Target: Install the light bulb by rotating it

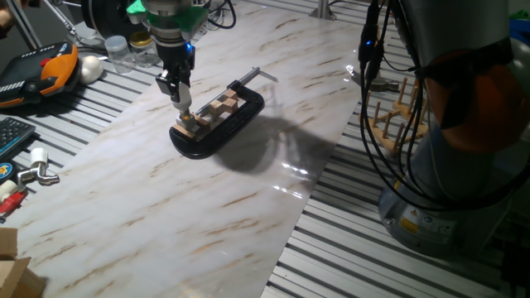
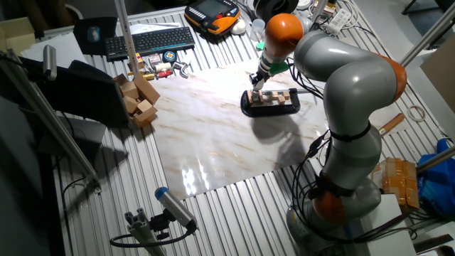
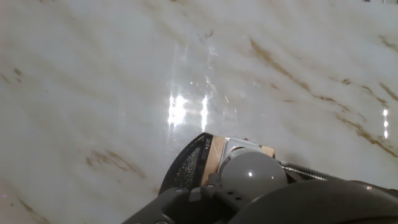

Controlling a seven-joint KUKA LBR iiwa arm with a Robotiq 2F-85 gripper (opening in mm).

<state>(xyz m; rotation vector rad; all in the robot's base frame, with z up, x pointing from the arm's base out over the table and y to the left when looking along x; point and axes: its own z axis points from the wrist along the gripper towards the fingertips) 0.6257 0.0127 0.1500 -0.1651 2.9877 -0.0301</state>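
In the hand view the light bulb [image 3: 250, 172] sits right at the bottom edge, its frosted white globe nestled against the dark body of the hand, with a pale wooden block [image 3: 217, 160] and the black clamp [image 3: 188, 167] just beyond it on the marble board [image 3: 124, 93]. From one fixed view the gripper [image 1: 182, 105] points straight down over the near end of the clamp [image 1: 217, 126], its fingers drawn in close around something small at the top of the wooden blocks [image 1: 217, 108] (the bulb itself is too small and too hidden there to make out, so whether the fingers actually pinch it I cannot tell). The clamp's metal screw handle [image 1: 258, 74] sticks out at its far end, away from the hand. Further off, beside the board, lie a white egg-shaped ball [image 1: 89, 68], clear jars [image 1: 117, 51] and an orange and black handset [image 1: 51, 69]. In the other fixed view a keyboard [image 2: 149, 41] lies beyond the board and small cardboard boxes [image 2: 138, 99] are heaped at its edge, well apart from the clamp.
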